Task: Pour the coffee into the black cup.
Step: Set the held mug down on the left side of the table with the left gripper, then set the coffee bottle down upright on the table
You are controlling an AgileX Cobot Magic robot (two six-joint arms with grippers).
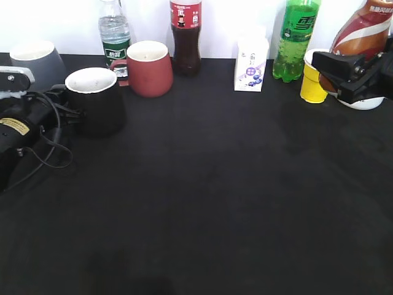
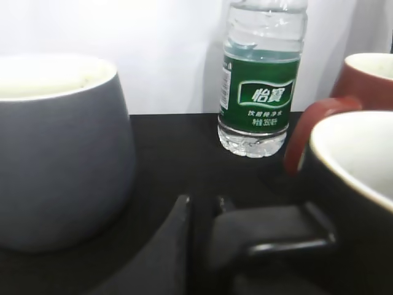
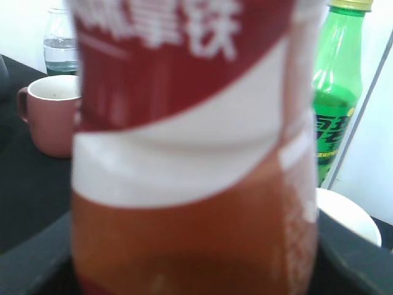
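The black cup (image 1: 93,101) stands at the left, upright, white inside; its rim shows at the right of the left wrist view (image 2: 362,166). My left gripper (image 1: 58,107) is at the cup's left side, and its fingers (image 2: 202,215) are closed on the cup's black loop handle (image 2: 276,236). The coffee bottle (image 1: 368,27), with its red, white and orange label, is at the far right and fills the right wrist view (image 3: 196,153). My right gripper (image 1: 353,74) is shut around the bottle's body. The bottle's neck and cap are out of view.
Along the back stand a grey mug (image 1: 37,61), a water bottle (image 1: 114,34), a dark red mug (image 1: 149,67), a dark drink bottle (image 1: 185,37), a small carton (image 1: 252,64), a green bottle (image 1: 295,40) and a yellow cup (image 1: 312,80). A white bowl (image 1: 368,103) lies under the right gripper.
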